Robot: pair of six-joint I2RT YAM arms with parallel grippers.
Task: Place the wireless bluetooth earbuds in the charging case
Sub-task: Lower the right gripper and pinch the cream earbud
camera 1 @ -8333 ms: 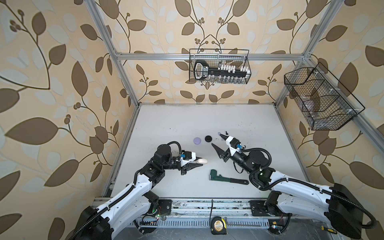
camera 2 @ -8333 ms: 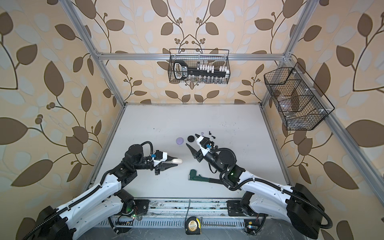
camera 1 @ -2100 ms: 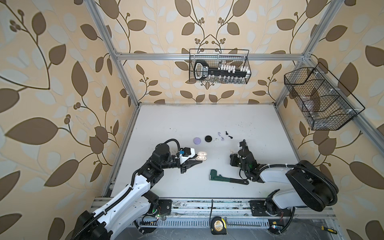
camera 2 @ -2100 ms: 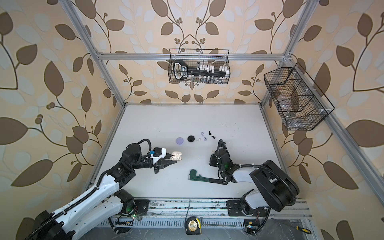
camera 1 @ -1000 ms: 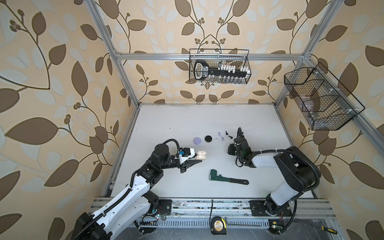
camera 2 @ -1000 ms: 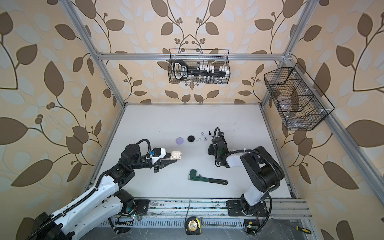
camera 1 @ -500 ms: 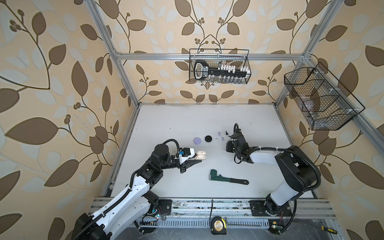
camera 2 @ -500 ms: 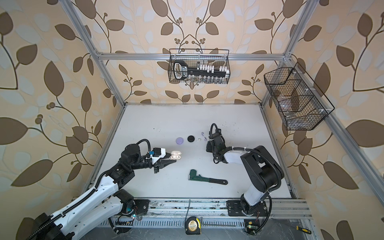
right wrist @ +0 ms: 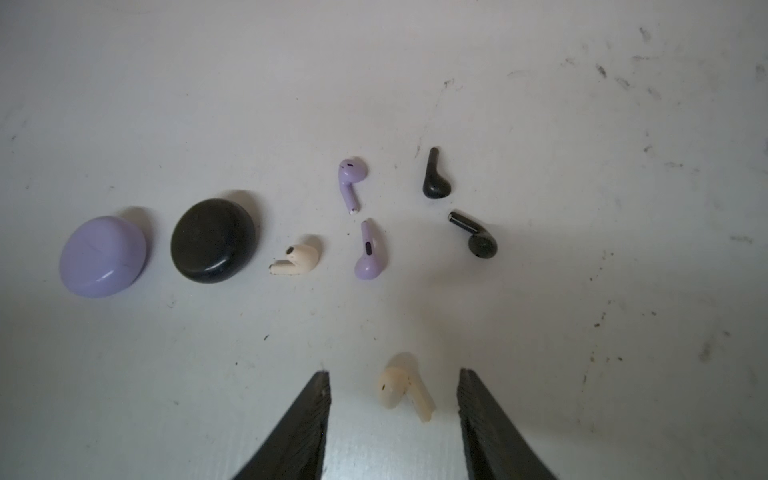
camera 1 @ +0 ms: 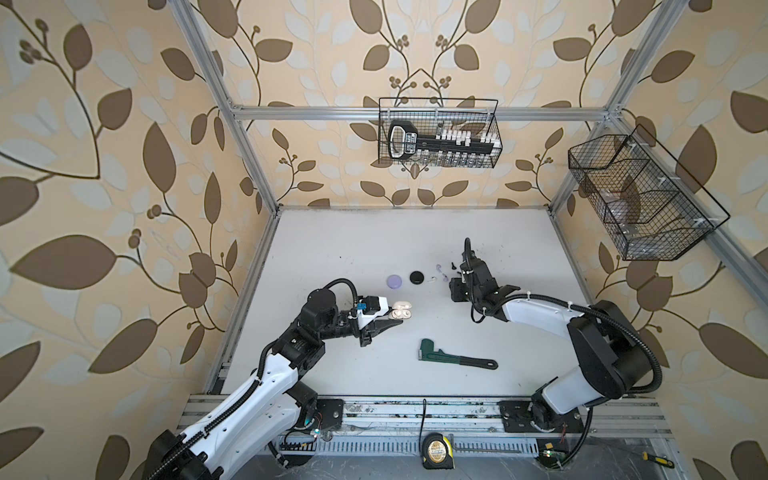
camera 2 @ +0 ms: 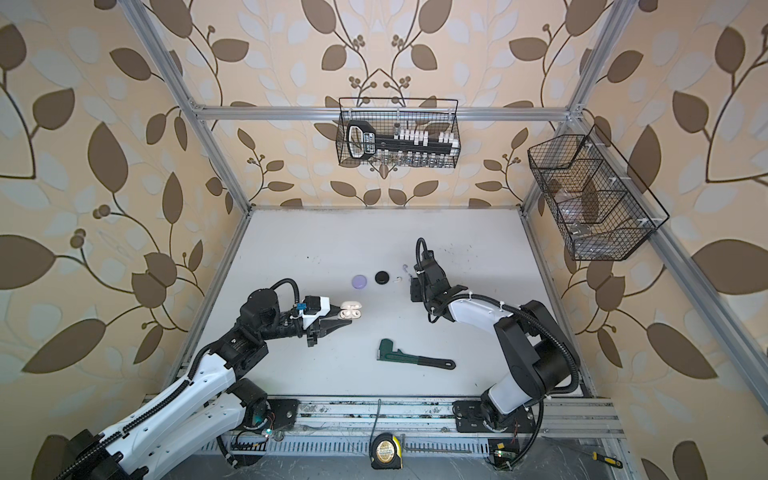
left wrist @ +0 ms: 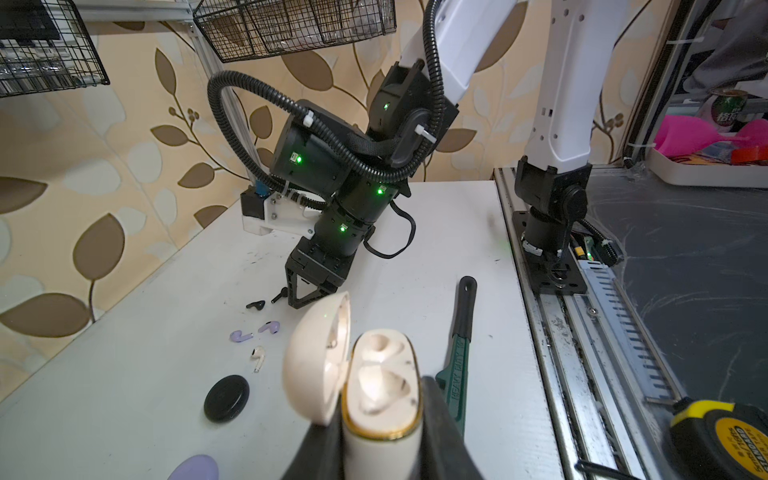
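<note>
My left gripper (camera 1: 395, 316) (left wrist: 382, 424) is shut on a cream charging case (camera 1: 402, 309) (left wrist: 382, 386), held off the table with its lid open and its two sockets showing. My right gripper (right wrist: 395, 376) (camera 1: 455, 289) is open, its fingers standing on either side of a white earbud (right wrist: 405, 386) that lies on the table, apart from both. Beyond it in the right wrist view lie another white earbud (right wrist: 297, 259), two lavender earbuds (right wrist: 352, 174) (right wrist: 370, 253) and two black earbuds (right wrist: 435, 178) (right wrist: 476, 237).
A shut lavender case (right wrist: 103, 256) and a shut black case (right wrist: 213, 240) lie beside the earbuds. A green pipe wrench (camera 1: 453, 358) lies towards the front. A tape measure (camera 1: 435, 450) sits on the front rail. Wire baskets (camera 1: 438, 133) (camera 1: 636, 195) hang on the walls.
My right gripper has moved towards the back and left, up to the earbuds, and its jaws are now opening. The left arm and the case have stayed put.
</note>
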